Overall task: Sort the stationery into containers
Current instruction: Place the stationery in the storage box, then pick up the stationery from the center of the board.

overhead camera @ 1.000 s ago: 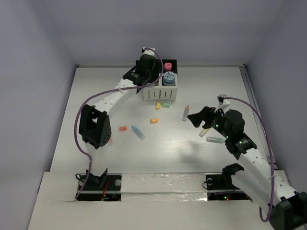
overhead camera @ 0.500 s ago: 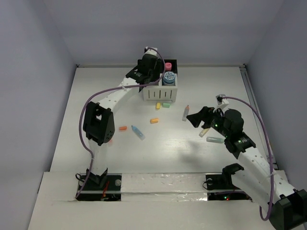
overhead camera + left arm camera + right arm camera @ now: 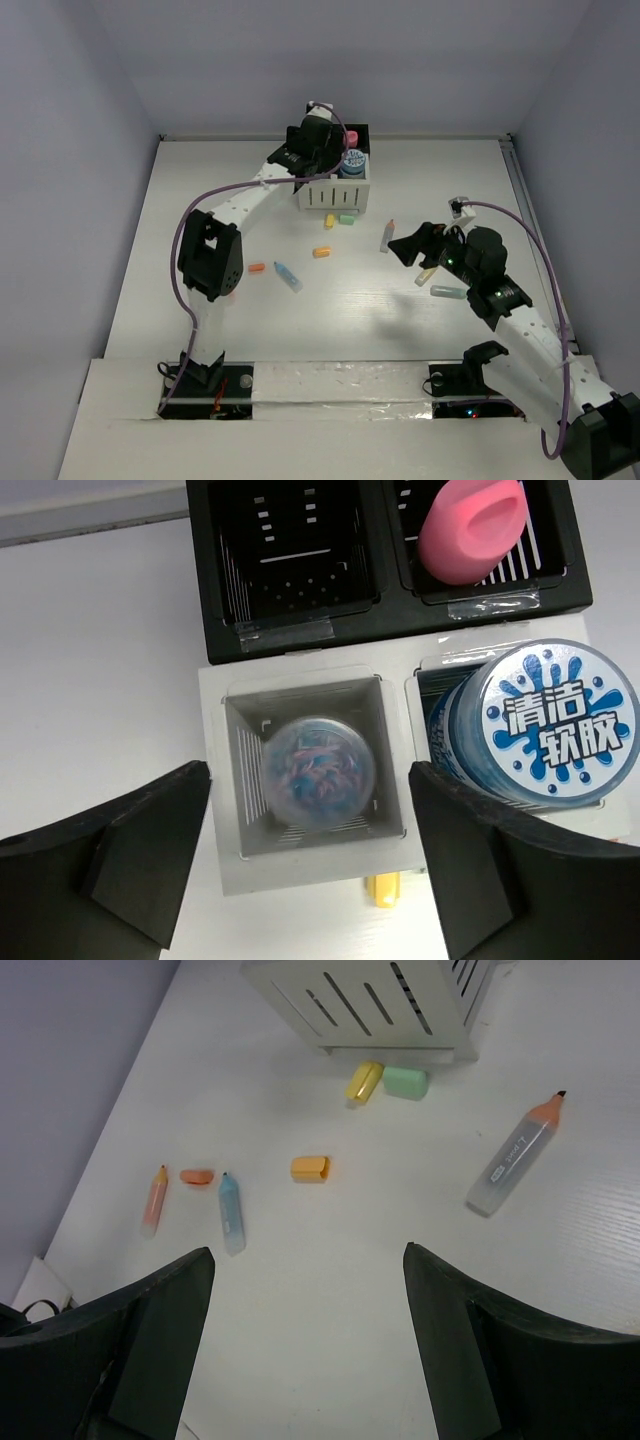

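Note:
My left gripper (image 3: 310,855) hangs open above the containers (image 3: 335,178), its fingers (image 3: 150,850) wide on either side of the near-left white bin (image 3: 232,780). A clear round tub (image 3: 310,778) of blue-pink bits lies in that bin, free of the fingers. A blue-white round roll (image 3: 545,730) fills the near-right white bin, and a pink item (image 3: 470,525) sits in the far-right black bin. My right gripper (image 3: 305,1345) is open and empty over bare table, short of an orange stub (image 3: 310,1168), a blue tube (image 3: 231,1212) and a clear orange-tipped pen (image 3: 515,1155).
The far-left black bin (image 3: 295,560) is empty. A yellow stub (image 3: 364,1080) and a green stub (image 3: 405,1082) lie against the organiser's front. An orange pen (image 3: 155,1198) and small orange cap (image 3: 197,1175) lie further left. A yellowish stub (image 3: 427,276) and clear tube (image 3: 449,293) rest beside my right arm.
My left arm has edged slightly right over the organiser and its jaws have widened. The right arm and the loose items on the table have not moved.

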Robot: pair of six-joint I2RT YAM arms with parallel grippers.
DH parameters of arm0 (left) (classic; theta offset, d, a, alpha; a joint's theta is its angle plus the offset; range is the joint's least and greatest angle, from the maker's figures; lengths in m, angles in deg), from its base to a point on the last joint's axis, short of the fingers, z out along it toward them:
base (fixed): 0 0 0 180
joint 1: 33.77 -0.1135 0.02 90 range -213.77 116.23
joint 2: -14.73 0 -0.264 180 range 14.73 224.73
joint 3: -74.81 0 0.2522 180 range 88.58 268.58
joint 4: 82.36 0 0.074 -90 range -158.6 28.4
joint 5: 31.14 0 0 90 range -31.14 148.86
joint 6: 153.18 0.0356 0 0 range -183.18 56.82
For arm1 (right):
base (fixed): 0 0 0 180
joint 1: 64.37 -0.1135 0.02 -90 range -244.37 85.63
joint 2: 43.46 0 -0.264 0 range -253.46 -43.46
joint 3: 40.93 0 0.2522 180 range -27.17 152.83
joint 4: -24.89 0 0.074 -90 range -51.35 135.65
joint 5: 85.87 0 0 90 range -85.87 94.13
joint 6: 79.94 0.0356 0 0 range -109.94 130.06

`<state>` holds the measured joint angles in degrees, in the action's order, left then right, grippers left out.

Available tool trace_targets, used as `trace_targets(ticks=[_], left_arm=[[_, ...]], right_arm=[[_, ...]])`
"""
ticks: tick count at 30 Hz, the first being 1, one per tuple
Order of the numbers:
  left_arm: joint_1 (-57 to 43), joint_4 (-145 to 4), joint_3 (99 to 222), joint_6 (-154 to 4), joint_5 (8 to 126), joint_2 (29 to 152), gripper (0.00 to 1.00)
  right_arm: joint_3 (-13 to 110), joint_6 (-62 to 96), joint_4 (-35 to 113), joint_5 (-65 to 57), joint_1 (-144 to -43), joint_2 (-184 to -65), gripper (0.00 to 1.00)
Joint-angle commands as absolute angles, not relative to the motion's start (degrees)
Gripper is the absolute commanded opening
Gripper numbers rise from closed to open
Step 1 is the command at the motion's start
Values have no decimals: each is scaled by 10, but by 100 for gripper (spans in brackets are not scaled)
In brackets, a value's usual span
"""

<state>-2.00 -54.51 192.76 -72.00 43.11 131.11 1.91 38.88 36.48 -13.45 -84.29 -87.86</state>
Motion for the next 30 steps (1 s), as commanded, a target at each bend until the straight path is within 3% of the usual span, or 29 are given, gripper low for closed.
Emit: trace_targets(ticks=[1,8,16,22,30], left_arm=[[-8,-570,1950,-711,419,1267,85],[45,-586,1936,-719,431,1216,89],[161,-646,1894,-750,491,1200,91],[216,-661,1946,-769,573,1290,99],[266,-647,2102,-778,602,1485,99]], right_arm=[[20,391,332,-140,-841,-877,82],[44,386,372,-105,-841,-841,82],[155,377,487,-13,-841,-682,82],[263,335,566,90,-841,-603,82],[291,337,599,83,-841,-611,82]])
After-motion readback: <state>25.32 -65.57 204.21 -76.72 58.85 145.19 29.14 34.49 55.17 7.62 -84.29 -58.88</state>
